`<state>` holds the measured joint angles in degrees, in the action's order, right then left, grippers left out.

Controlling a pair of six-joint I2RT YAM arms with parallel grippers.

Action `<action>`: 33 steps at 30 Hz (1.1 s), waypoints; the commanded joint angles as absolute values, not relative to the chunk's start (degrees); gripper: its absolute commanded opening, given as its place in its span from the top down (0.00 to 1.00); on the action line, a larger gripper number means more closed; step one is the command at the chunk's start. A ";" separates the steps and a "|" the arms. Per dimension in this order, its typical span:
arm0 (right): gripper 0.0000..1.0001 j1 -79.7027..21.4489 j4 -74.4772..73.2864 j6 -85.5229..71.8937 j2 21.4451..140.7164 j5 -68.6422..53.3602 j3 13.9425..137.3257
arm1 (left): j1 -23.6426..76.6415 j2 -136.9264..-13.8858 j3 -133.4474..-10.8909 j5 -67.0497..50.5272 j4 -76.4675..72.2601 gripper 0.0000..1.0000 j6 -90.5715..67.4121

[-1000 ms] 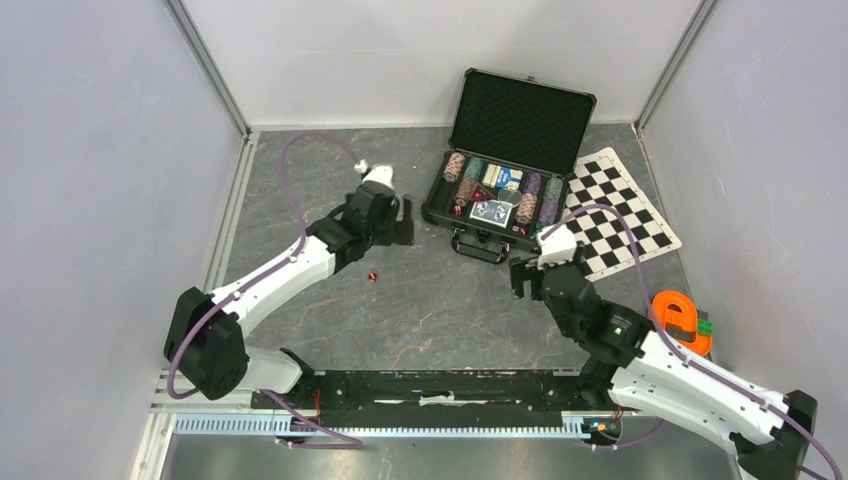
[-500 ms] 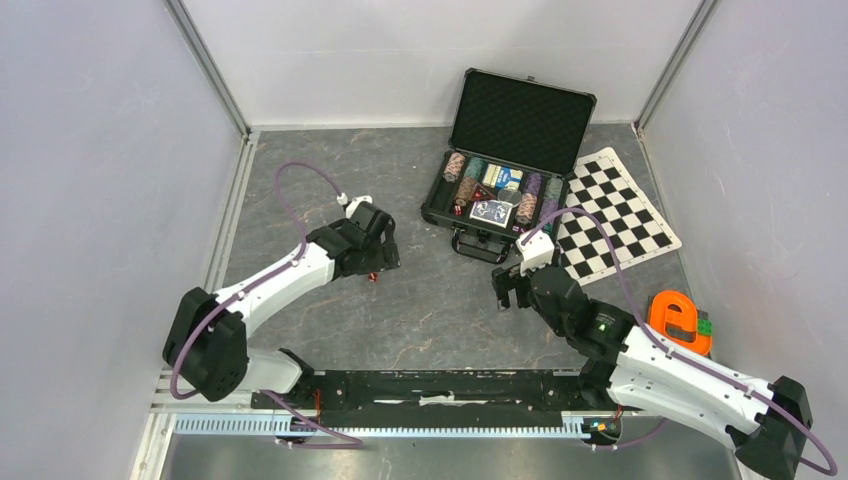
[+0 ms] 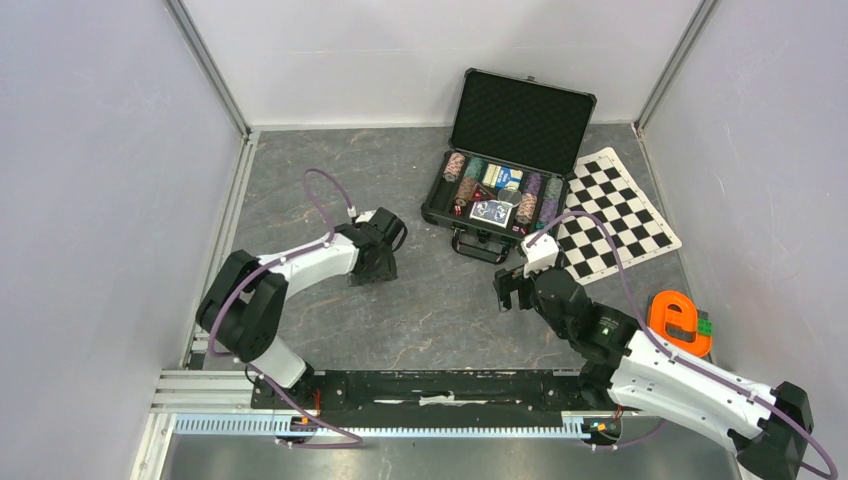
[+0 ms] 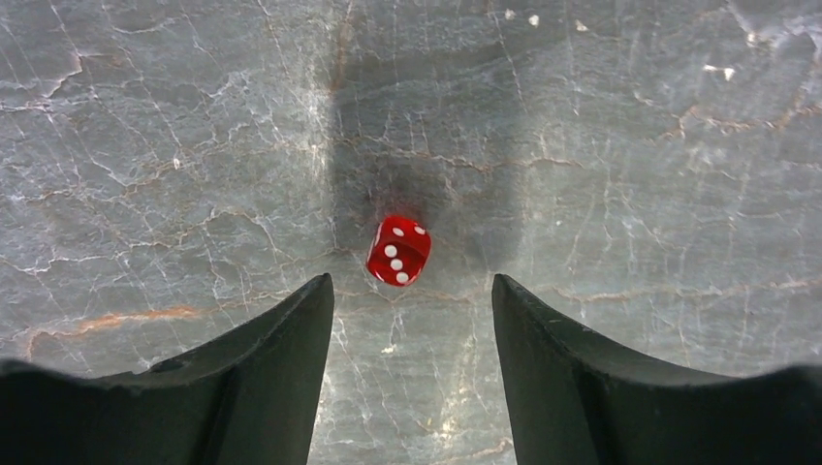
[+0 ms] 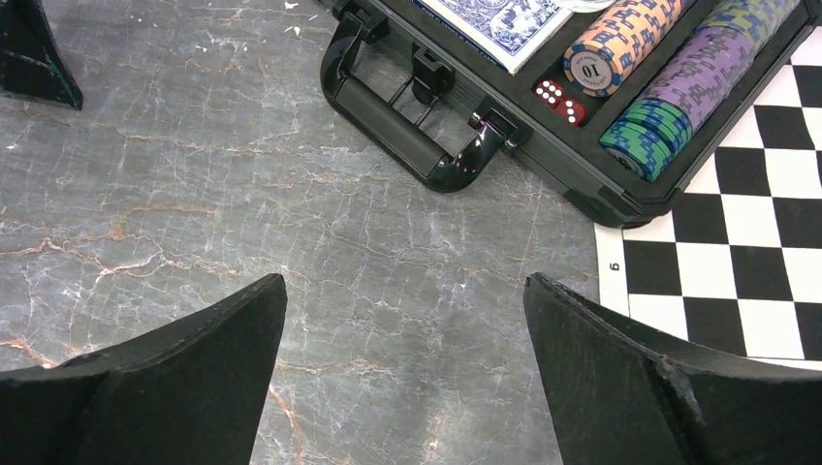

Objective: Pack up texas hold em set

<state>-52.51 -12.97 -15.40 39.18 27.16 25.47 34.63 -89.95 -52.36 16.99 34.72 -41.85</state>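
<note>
We are on the pick-up of the stray red die, which lies alone on the grey bench at the centre of the left wrist view, well apart from the open case in the upper right of the overhead view. From overhead the die is hidden under the left arm's wrist.

The left fingers stand partly open at the bottom of that wrist view and hold nothing. The die sits just past their tips, a little nearer the left one, and touches neither.

To do this well, we judge that the tips need to go forward and down until they bracket the die, and shift so that it sits midway between them. The die seems to lie turned cornerwise to the fingers. A small hard cube pinched on its edges may squirt out, so we would close slowly with the tips low to the bench, then lift straight up.

The likely place for it is the case slot where another die lies beside the chips.

The right fingers are wide open and empty over bare bench, near the case handle, and are best kept clear of the carrying path
</note>
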 commanded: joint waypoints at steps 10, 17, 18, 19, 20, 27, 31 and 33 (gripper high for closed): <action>0.02 -52.74 -11.31 -16.59 37.65 28.09 24.52 | 32.71 -95.81 -55.28 19.26 30.17 0.48 -43.51; 0.02 -52.76 -11.26 -16.35 37.53 28.62 24.70 | 32.78 -95.04 -55.08 16.99 29.31 0.72 -42.54; 0.02 -52.78 -11.19 -16.30 37.60 28.63 24.78 | 32.84 -94.47 -54.86 16.29 28.90 0.73 -42.10; 0.02 -52.73 -11.18 -16.15 37.68 28.76 24.87 | 32.87 -94.00 -54.77 15.41 28.43 0.79 -41.58; 0.02 -52.74 -11.21 -16.12 37.69 28.96 24.88 | 32.87 -93.53 -54.96 14.24 28.30 0.83 -41.19; 0.02 -52.73 -10.89 -16.31 36.62 31.56 24.54 | 32.96 -93.06 -59.95 7.52 25.53 0.82 -40.78; 0.02 -52.71 -10.20 -17.11 35.50 32.74 23.82 | 32.96 -96.42 -67.19 5.71 26.10 0.82 -40.23; 0.02 -52.74 -10.20 -17.20 34.93 33.25 23.82 | 32.96 -98.52 -70.86 4.42 25.87 0.82 -40.21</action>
